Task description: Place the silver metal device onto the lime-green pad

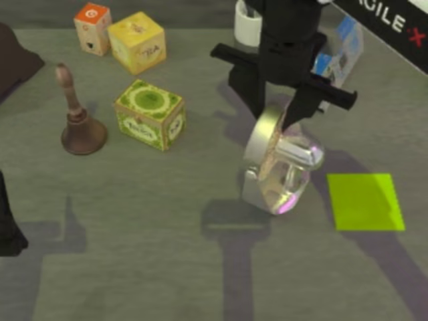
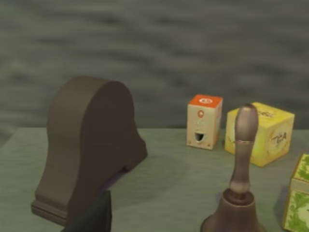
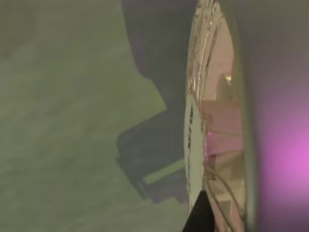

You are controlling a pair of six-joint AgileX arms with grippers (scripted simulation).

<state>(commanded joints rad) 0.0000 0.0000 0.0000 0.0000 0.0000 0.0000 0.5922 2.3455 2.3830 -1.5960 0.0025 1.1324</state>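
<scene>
Right jaws point(image 1: 284, 120) — on silver device point(image 1: 277, 167)

Silver metal device point(image 1: 277, 170): polished chrome, mirror-glossy, pink and beige reflections at its upper rim between the black matt fingers point(image 1: 294, 110). Lime-green pad point(image 1: 366, 201): flat, matt, plain. Bell point(image 1: 79, 117): dull brown, metal-like, smooth. Tea boxes point(image 1: 137, 41): printed card, matt. Table point(image 1: 134, 254): grey-green, cloth-like, faintly mottled.

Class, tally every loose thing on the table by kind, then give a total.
Tea boxes: 3 (orange, yellow, green patterned)
Bell: 1
Silver metal device: 1
Lime-green pad: 1
Cup: 1
Blue-and-white box: 1
Brown arched block: 1
Total: 9
</scene>
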